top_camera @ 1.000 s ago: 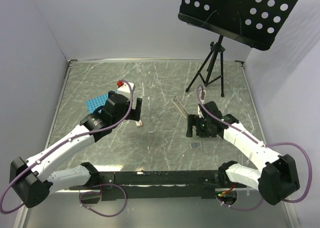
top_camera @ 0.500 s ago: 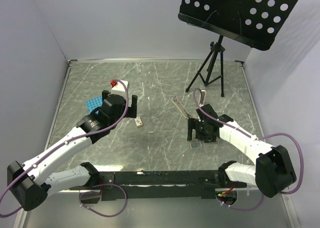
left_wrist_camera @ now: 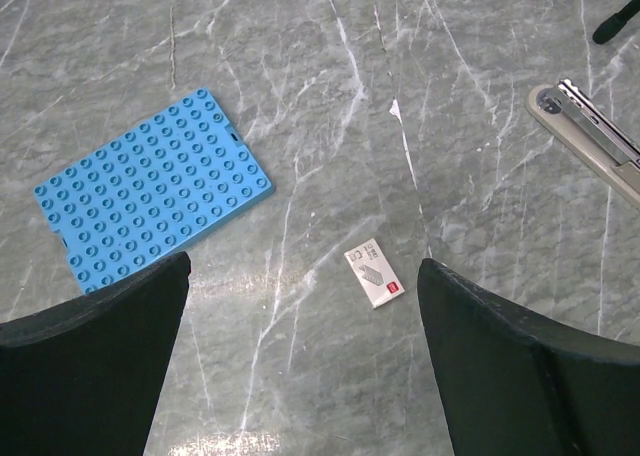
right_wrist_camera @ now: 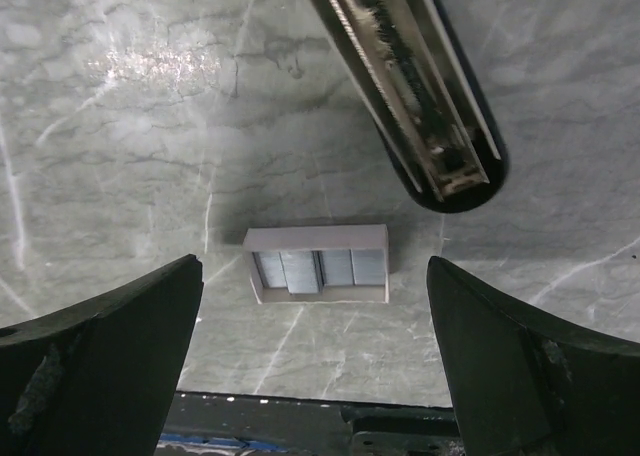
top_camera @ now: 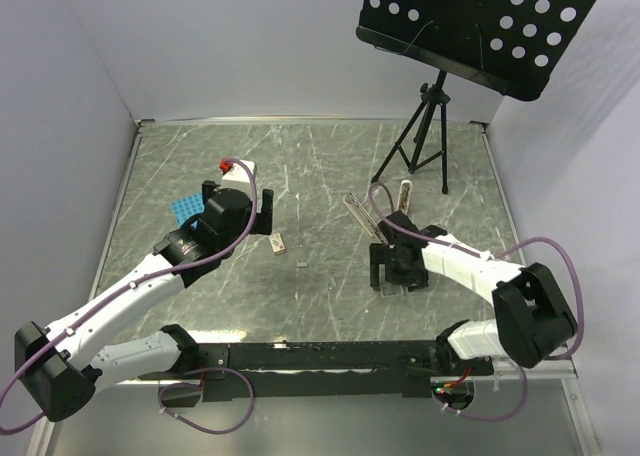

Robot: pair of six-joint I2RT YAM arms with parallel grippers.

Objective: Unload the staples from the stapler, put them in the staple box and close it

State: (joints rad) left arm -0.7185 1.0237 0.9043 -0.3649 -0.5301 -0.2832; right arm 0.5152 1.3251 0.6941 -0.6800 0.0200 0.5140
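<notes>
Stapler (right_wrist_camera: pixel 415 96) lies opened on the table (left_wrist_camera: pixel 300 96), straight ahead of the right gripper (right_wrist_camera: pixel 312 276) and a little toward its right-hand finger. It slants away from the jaws. Its rounded near end stops just beyond the fingertips and touches neither of them. Its channel faces up and shows a silvery rail and a coiled spring. Whether any staples remain in the channel cannot be told.

The right jaws stand wide apart and grip nothing. Between the two fingers (right_wrist_camera: pixel 110 356), just ahead of their tips, sits a small shallow grey box (right_wrist_camera: pixel 318 236). It is near the stapler's end but apart from it. Inside it, short silvery strips of staples (right_wrist_camera: pixel 320 271) lie side by side and cover most of its floor. In the overhead view this gripper is low over the table, and the box peeks out from beneath it.

The left gripper (left_wrist_camera: pixel 305 271) is also spread wide and holds nothing. Between its fingers and slightly ahead lies a tiny white-and-brown block (left_wrist_camera: pixel 374 273), clear of both. A blue studded plate (left_wrist_camera: pixel 150 186) lies flat ahead of the left-hand finger. From this wrist the stapler shows far off, beyond the right-hand finger, at the picture's edge.
</notes>
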